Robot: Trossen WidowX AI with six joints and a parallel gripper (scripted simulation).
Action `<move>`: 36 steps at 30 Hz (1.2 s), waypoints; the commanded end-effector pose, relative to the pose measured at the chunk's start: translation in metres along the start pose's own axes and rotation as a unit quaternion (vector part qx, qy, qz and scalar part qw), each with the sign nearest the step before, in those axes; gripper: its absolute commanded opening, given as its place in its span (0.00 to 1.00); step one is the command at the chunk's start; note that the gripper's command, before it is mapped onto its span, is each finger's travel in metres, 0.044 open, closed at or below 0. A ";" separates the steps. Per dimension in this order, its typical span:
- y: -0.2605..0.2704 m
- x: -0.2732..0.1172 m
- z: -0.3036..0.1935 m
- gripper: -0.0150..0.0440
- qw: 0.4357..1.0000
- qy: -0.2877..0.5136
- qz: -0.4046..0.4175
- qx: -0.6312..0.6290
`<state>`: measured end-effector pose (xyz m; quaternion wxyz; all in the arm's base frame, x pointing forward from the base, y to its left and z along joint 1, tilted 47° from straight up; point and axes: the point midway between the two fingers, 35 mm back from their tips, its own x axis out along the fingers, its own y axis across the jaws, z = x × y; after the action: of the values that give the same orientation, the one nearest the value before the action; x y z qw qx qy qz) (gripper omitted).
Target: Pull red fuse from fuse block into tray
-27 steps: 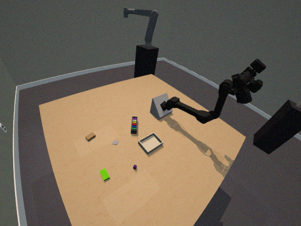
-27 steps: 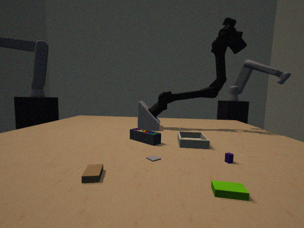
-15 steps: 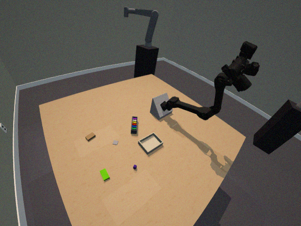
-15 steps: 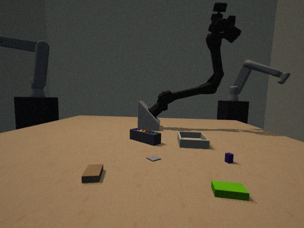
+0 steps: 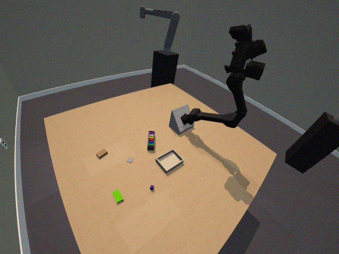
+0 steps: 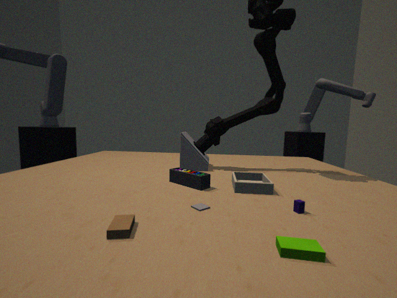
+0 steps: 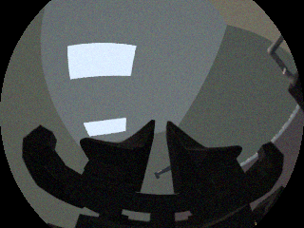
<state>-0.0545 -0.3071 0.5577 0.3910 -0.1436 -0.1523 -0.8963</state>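
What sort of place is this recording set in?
Most likely a robot test bench: a wooden table inside a low grey wall, a black arm reaching over it, and spare grey arms on black pedestals at the edges.

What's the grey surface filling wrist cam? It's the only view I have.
Observer: The room's ceiling. The gripper is high in the air, fingers slightly apart, holding nothing.
Operator: Where's the fuse block?
Observer: The fuse block stands apart from the gripper, toward the table's middle, with a row of coloured fuses in it.
Operator: And the tray?
Observer: The tray sits beside the block, with nothing in it.
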 end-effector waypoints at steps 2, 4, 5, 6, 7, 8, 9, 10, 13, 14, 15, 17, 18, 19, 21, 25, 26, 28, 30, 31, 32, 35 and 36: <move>0.052 -0.011 -0.040 0.38 0.994 0.040 0.089 -0.040; 0.071 -0.017 -0.054 0.38 0.989 0.055 0.123 -0.054; 0.083 -0.022 -0.065 0.38 0.985 0.065 0.147 -0.063; 0.095 -0.027 -0.076 0.38 0.980 0.077 0.171 -0.073; 0.107 -0.033 -0.087 0.38 0.973 0.088 0.195 -0.082; 0.118 -0.039 -0.099 0.38 0.966 0.100 0.218 -0.091; 0.129 -0.047 -0.110 0.38 0.959 0.113 0.242 -0.099; 0.139 -0.054 -0.122 0.38 0.950 0.125 0.265 -0.107; 0.167 -0.082 -0.156 0.38 0.919 0.165 0.332 -0.130; 0.175 -0.092 -0.168 0.38 0.908 0.179 0.354 -0.137; 0.183 -0.103 -0.179 0.38 0.895 0.193 0.376 -0.143; 0.197 -0.126 -0.201 0.38 0.868 0.222 0.417 -0.155; 0.203 -0.138 -0.212 0.38 0.853 0.237 0.437 -0.161; 0.208 -0.151 -0.223 0.38 0.838 0.252 0.456 -0.166; 0.217 -0.177 -0.244 0.38 0.804 0.283 0.492 -0.177; 0.225 -0.233 -0.282 0.38 0.730 0.347 0.555 -0.196; 0.225 -0.248 -0.292 0.38 0.709 0.364 0.569 -0.200; 0.223 -0.278 -0.308 0.38 0.667 0.398 0.594 -0.208; 0.219 -0.307 -0.324 0.38 0.622 0.433 0.615 -0.216; 0.215 -0.322 -0.330 0.38 0.599 0.450 0.624 -0.220; 0.211 -0.337 -0.337 0.38 0.576 0.467 0.632 -0.224; 0.195 -0.381 -0.354 0.38 0.501 0.522 0.649 -0.235; 0.188 -0.396 -0.359 0.38 0.474 0.540 0.653 -0.239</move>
<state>0.2833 -0.3388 0.1470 0.8318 0.1710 0.4025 -0.3418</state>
